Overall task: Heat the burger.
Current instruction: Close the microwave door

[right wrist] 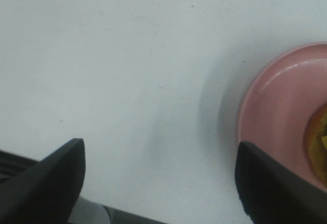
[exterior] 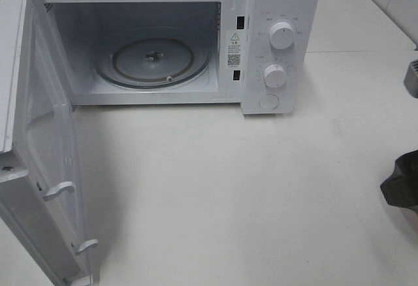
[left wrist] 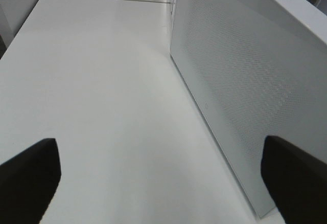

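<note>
Only a golden-brown sliver of the burger [right wrist: 320, 139] shows, lying on a round pink plate [right wrist: 278, 111] at the edge of the right wrist view. My right gripper [right wrist: 161, 183] is open over the white table, one dark finger [right wrist: 271, 188] overlapping the plate's rim and nothing between the jaws. My left gripper [left wrist: 158, 183] is open too, its fingers wide apart beside the microwave's swung-out door [left wrist: 245, 91]. The white microwave [exterior: 274, 44] stands open at the back with a bare glass turntable [exterior: 153, 61]. The burger is outside the exterior high view, but a sliver of the plate shows at its right edge.
The microwave door [exterior: 39, 155] hangs open toward the front left. Two round knobs [exterior: 281, 34] sit on the microwave's right panel. A dark part of the right arm [exterior: 400, 183] juts in at the right edge. The white table [exterior: 228, 188] stretches in front of the microwave.
</note>
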Controlling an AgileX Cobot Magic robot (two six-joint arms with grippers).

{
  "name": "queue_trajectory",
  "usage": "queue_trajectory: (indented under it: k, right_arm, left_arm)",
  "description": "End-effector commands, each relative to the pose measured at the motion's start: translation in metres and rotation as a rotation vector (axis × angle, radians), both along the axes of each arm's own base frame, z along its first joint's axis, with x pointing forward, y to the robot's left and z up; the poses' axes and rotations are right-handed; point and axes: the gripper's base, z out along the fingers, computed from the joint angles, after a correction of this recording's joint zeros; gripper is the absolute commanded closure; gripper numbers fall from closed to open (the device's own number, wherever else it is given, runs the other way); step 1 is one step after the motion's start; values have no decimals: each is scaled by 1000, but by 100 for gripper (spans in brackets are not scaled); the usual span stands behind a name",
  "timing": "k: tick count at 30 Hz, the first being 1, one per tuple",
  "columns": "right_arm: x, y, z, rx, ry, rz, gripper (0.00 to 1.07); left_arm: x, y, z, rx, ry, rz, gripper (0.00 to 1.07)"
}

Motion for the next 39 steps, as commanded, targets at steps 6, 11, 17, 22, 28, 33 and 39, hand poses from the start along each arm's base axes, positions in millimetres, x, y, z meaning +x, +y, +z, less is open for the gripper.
queue_trajectory:
  k: [6,11,17,22,28,33,39]
  right_arm:
    - [-35,-11,37,77,-80,96,29]
    - [-54,-23,43,93,-155,102,29]
    - [-83,-38,35,135,-244,95,30]
    - [-94,-44,24,157,-267,66,31]
    - [-104,-53,27,168,-345,-37,31]
    - [-124,-61,30,174,-491,-134,31]
    - [-143,-62,30,185,-614,-174,31]
  left_arm:
    - [0,0,0,1,-12,3,7]
    - [0,0,0,1,-12,3,7]
    - [0,0,0,1,-12,3,7]
    - [0,0,0,1,-12,3,7]
    - [0,0,0,2,-12,4,7]
    - [0,0,0,2,-12,4,7]
    - [0,0,0,2,-12,4,7]
